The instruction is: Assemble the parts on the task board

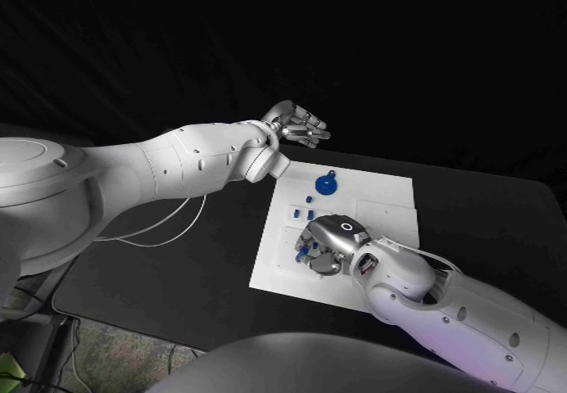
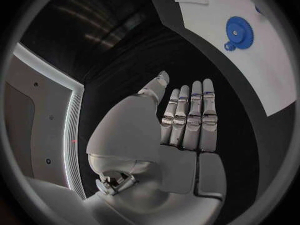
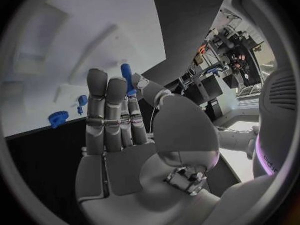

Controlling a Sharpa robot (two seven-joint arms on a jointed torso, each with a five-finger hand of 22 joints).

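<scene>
Blue toothed gear [image 1: 325,183] lies on white task board [image 1: 390,205].

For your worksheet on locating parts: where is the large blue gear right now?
In the head view the large blue gear lies on the far end of the white task board, toward its left edge, between the raised left robot hand and the right robot hand.

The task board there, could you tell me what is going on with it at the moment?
The robot is partway through assembling small blue parts on the white task board. Its right hand is down over the near part of the board and pinches a blue peg between thumb and fingers. The left hand is lifted off beyond the board's far corner, fingers straight and holding nothing. A blue gear lies on the far part of the board.
</scene>
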